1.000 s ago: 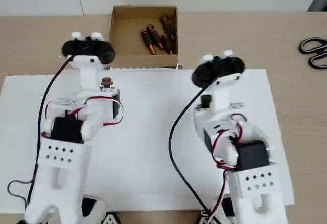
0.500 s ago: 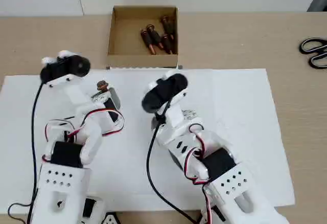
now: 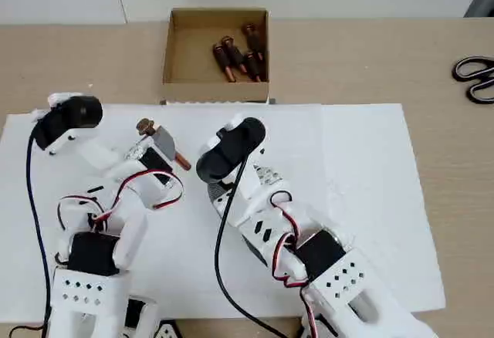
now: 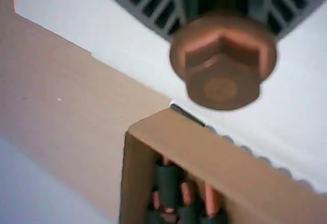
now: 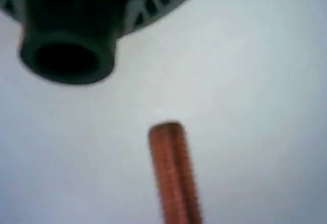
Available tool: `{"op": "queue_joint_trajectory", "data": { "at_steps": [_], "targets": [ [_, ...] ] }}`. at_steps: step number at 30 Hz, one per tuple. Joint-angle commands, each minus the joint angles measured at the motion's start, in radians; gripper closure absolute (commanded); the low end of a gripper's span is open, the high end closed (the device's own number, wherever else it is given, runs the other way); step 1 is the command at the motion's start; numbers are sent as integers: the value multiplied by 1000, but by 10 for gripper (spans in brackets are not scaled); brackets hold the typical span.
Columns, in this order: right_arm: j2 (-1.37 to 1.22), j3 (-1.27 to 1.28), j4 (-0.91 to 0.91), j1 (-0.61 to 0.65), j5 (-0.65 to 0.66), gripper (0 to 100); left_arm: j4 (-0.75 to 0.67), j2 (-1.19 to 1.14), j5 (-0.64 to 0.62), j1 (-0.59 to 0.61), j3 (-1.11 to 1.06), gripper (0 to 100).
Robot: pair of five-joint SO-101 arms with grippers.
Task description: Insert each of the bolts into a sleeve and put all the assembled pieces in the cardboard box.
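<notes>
Tools on both arms are closed on a part above the white paper sheet (image 3: 370, 199) that covers the 6 o'clock half of the desk (image 3: 432, 52). The left tool (image 3: 160, 143) is clamped across the shank of the copper-coloured bolt (image 3: 144, 127), with the hex head toward 10 o'clock and the threaded tip toward 4 o'clock. The right tool (image 5: 69, 1) grips the black sleeve (image 5: 66, 55) by its rear. The sleeve's open mouth faces the bolt tip, near it but not yet over it. The bolt looks stiff, dense for its size and round with a ridged thread, so it may pivot in the jaws if pushed off-axis. The hold just under the head, leaving the thread free, suits it. The sleeve seems light and perhaps slightly yielding, and is best held by its outer wall, away from the mouth. At 12 o'clock the cardboard box (image 3: 179, 52) holds several assembled pieces (image 3: 239, 52).
</notes>
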State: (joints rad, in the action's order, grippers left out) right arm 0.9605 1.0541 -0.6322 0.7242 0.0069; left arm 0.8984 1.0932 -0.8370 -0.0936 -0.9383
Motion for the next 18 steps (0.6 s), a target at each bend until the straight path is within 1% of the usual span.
{"op": "queue_joint_trajectory", "data": {
  "at_steps": [1, 4, 9, 18],
  "targets": [
    [27, 40, 84, 4, 49, 995, -34, 23, -15, -8, -8, 994],
    [82, 94, 142, 7, 55, 995, -32, 25, -15, -8, -5, 994],
    [177, 187, 143, 7, 57, 995, -32, 25, -17, -11, -2, 994],
    [320, 287, 142, 27, 58, 995, -48, 25, -17, -152, 1, 994]
  ]
}}
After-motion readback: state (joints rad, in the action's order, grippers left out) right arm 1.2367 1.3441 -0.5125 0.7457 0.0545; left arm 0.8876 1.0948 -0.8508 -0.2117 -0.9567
